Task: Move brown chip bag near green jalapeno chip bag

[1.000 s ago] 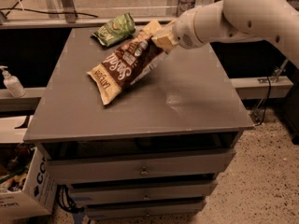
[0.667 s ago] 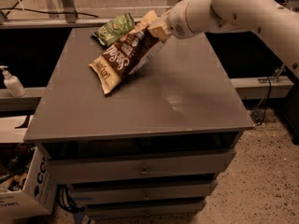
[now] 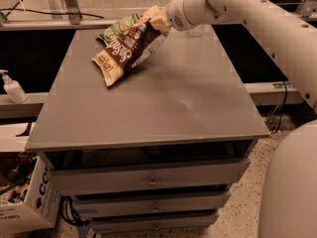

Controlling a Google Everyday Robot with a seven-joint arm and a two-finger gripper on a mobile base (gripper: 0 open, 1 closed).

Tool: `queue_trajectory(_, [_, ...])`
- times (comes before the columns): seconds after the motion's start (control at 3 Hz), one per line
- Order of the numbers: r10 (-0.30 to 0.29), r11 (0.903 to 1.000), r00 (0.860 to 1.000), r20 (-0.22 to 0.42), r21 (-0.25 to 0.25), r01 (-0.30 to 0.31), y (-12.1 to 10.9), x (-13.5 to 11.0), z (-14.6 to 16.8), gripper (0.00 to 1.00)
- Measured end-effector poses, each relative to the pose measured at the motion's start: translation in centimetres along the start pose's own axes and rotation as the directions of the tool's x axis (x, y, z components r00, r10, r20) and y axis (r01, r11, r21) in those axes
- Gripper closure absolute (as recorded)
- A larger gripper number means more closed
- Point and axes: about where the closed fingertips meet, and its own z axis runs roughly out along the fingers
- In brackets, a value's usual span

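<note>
Nearest me, btm left: a cardboard box (image 3: 27, 205) on the floor, w/ dark cords beside it. Btm right corner is filled by a pale rounded part of the robot's body (image 3: 292, 192). Next come three drawers (image 3: 148, 180), stacked under the grey table (image 3: 168, 108), each w/ a small centre knob. Left of the table, on a lower ledge, is a white pump bottle (image 3: 12, 87). On the right side a black cable (image 3: 283, 103) hangs down.

Further back, on the far-left part of the tabletop, is the brown bag (image 3: 130, 46). It's tilted: the lower cream end rests on the surface and the upper end is raised toward the right. The gripper (image 3: 159, 21) is clamped on that upper cream end and holds it off the table. The white arm (image 3: 257, 19) runs in from the right edge of my view.

The green bag (image 3: 116, 29) lies flat just behind the brown one, near the table's far edge. The brown bag overlaps it from my angle; can't tell if they touch. Beyond that, a metal rail (image 3: 49, 24) runs across.
</note>
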Motion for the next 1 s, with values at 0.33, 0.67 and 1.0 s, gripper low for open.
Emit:
queue_trajectory(0.33, [0.010,0.9999,1.000,-0.014,0.008,-0.010,-1.4,0.4,2.0,1.00])
queue_trajectory(0.67, [0.021,0.9997,0.999,-0.035,0.008,-0.021,-2.0,1.6,3.2,1.00])
queue_trajectory(1.0, [0.032,0.9995,0.998,-0.053,0.006,-0.032,-2.1,2.8,3.9,0.82])
